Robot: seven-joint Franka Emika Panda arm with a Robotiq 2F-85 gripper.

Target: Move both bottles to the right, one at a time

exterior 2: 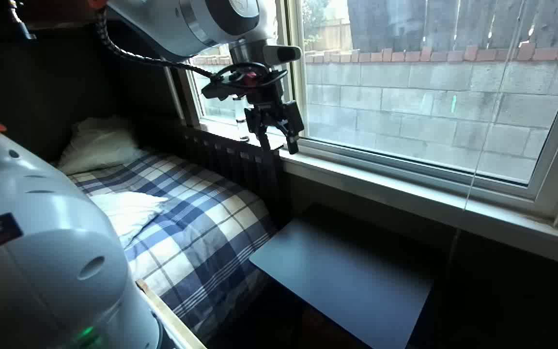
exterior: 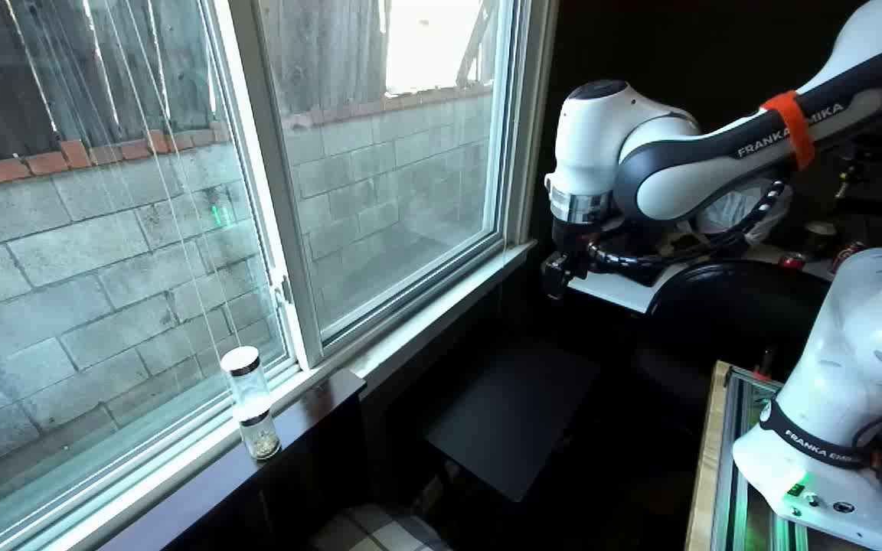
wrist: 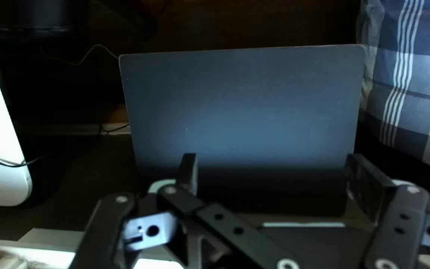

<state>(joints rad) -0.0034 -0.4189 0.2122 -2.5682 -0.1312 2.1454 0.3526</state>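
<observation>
The end effector [exterior 2: 279, 143] hangs well above the tabletop [exterior 2: 342, 281], its fingers [wrist: 189, 172] parted wide; in the wrist view the tabletop's window-side edge shows between them. The upper bottle [exterior: 248, 383] and lower bottle [exterior: 259, 438] are off the tabletop, well beyond the corner where its window-side and bed-side edges meet, on a dark ledge [exterior: 188, 497] by the window [exterior: 403, 191]. They look stacked, both upright, each with a white round cap; pale bits [exterior: 266, 446] lie in the lower one. A plaid-covered bed [exterior 2: 201, 208] lies just beside the bed-side edge, and a white windowsill [exterior 2: 380, 189] runs along the window-side edge, higher up.
</observation>
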